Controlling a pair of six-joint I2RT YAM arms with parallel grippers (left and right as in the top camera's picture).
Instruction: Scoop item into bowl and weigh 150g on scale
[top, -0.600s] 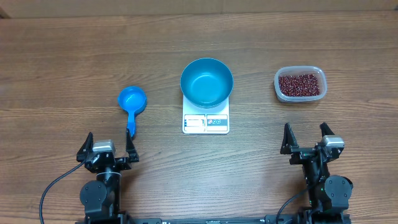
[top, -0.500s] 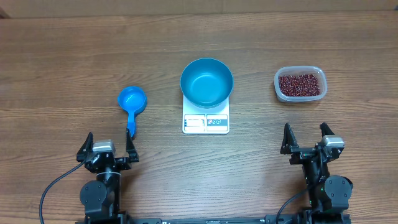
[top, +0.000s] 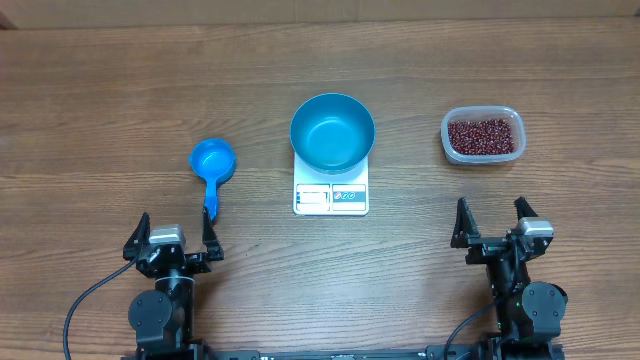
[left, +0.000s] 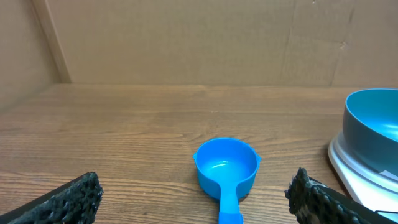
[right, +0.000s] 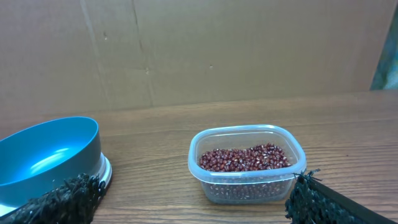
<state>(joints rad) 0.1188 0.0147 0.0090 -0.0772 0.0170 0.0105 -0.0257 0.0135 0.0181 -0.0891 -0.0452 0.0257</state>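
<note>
Left gripper (top: 176, 218) and right gripper (top: 490, 208) nearest, both spread wide, holding nothing, white scale (top: 331, 197) ahead between them, panel markings too small to read, blue bowl (top: 333, 131) sitting on the scale, blue scoop (top: 212, 162) left of the scale, clear tub (top: 446, 135) of red-brown beans (top: 483, 135) right of the scale

Blue scoop (left: 225, 167) on the table (left: 124, 130) beyond wide-spread fingertips (left: 68, 199) (bowl (left: 373, 118) on scale (left: 360, 171) at right)
</note>
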